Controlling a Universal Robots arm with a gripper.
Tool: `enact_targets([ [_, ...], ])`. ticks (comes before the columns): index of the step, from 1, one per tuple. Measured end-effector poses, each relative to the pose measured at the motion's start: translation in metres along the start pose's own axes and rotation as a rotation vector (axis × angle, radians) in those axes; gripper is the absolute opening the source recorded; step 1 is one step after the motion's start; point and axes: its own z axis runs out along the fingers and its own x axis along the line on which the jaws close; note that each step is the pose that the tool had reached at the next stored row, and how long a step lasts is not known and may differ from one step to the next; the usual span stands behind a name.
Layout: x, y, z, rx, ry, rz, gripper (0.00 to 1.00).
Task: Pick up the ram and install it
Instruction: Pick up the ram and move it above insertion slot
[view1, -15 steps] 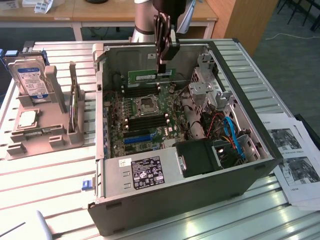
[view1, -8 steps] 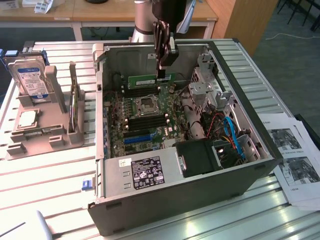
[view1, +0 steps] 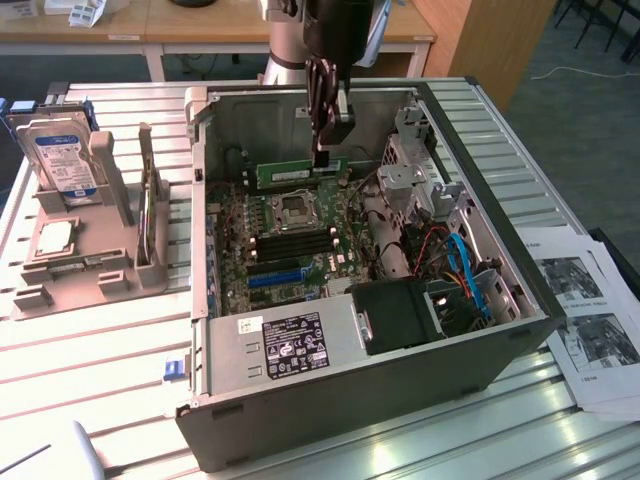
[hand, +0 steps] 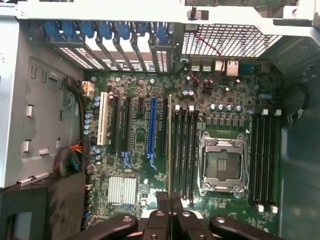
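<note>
Ram (view1: 290, 173) clamped in pincer (view1: 322, 158).

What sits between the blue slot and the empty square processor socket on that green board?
In the wrist view, long black memory slots fill that stretch, and the thin green ram, gripped by the hand, hangs edge-on over it.
</note>
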Motion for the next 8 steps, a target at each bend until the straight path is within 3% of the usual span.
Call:
enact_targets([
  [8,-0.0001,-0.0001,0.0023,0.0001,-0.0002,0.0,0.12],
])
